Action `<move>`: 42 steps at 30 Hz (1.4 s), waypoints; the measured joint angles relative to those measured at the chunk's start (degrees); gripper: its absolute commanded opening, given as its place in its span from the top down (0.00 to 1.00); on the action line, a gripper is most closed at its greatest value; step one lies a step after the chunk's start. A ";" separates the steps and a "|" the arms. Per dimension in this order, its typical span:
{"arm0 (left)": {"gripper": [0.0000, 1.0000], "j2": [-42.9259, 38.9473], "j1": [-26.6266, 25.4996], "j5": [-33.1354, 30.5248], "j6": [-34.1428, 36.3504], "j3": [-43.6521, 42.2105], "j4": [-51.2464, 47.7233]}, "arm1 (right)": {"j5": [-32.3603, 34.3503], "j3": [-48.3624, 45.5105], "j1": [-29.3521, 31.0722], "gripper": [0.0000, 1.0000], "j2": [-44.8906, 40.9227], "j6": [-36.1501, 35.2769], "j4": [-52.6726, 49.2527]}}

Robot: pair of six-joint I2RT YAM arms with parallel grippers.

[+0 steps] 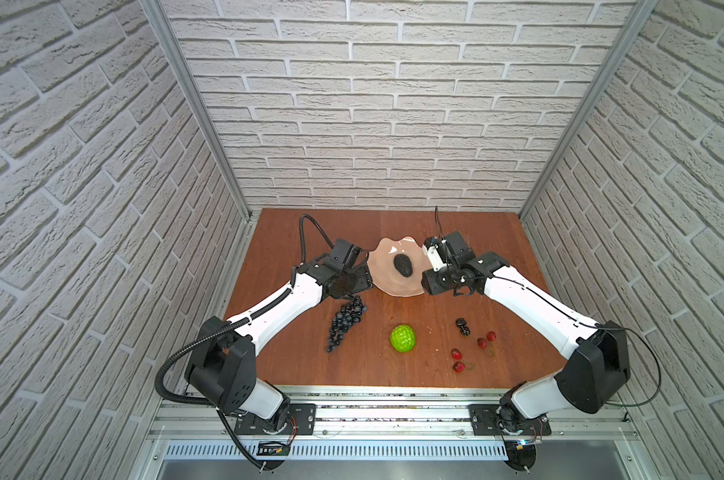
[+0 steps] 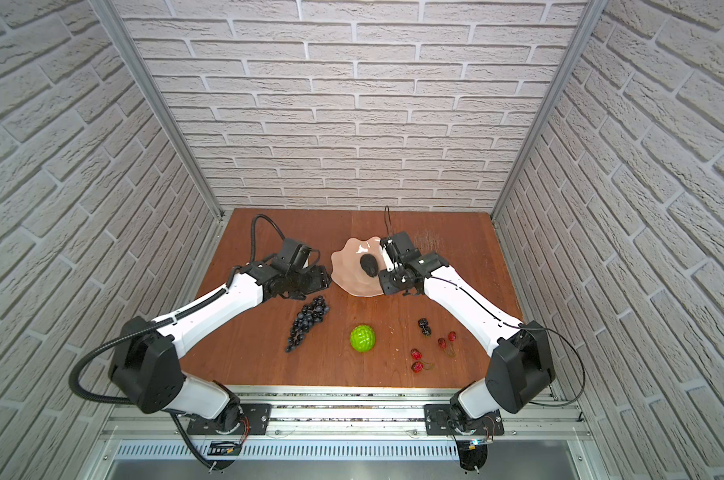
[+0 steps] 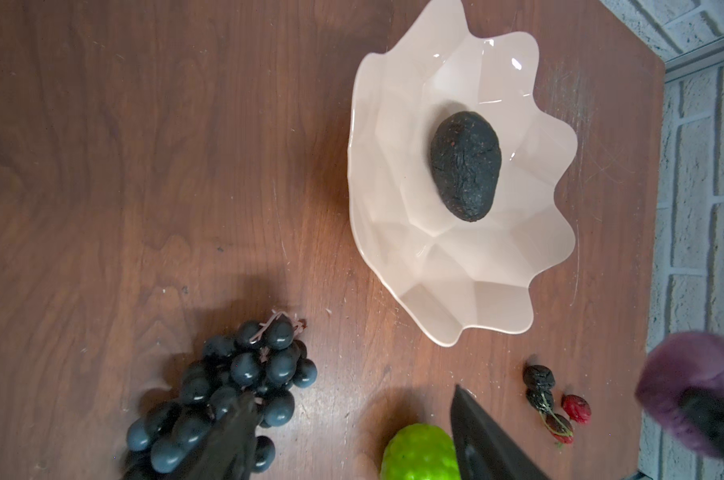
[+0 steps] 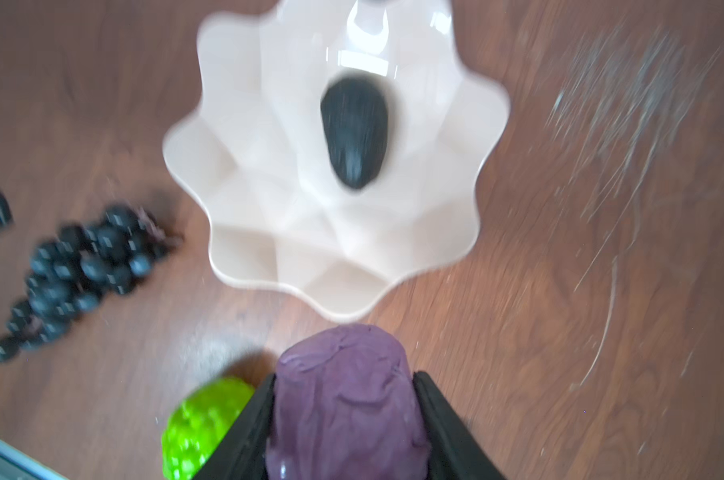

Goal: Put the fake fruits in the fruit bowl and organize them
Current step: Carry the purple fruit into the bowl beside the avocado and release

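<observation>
Gripping the purple fruit [image 4: 347, 415], right gripper [image 4: 345, 376] near the rim of the bowl [image 4: 268, 270], avocado [image 4: 354, 133] lying in the bowl, left gripper [image 3: 352, 395] open and empty near the grapes [image 3: 243, 374], green fruit [image 1: 403, 338], berries [image 1: 463, 327] and cherries [image 1: 458, 354] on the table [image 1: 352, 365]

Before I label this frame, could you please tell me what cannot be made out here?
Purple fruit: hidden in both top views by the right arm.
Grapes: motion-blurred in the right wrist view.
Green fruit: cut off by the left wrist view's edge.
</observation>
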 measured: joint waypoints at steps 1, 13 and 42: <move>0.27 -0.20 0.17 -0.04 0.00 -0.09 -0.33 | -0.17 1.97 -0.55 0.54 1.95 -0.35 0.24; 0.27 -0.22 2.49 -0.35 0.81 -0.61 -2.08 | -0.35 12.70 -3.93 0.54 21.99 -2.95 1.62; 0.27 9.97 7.67 4.11 2.19 1.20 2.34 | 3.28 23.50 -4.68 0.47 34.03 -6.40 0.24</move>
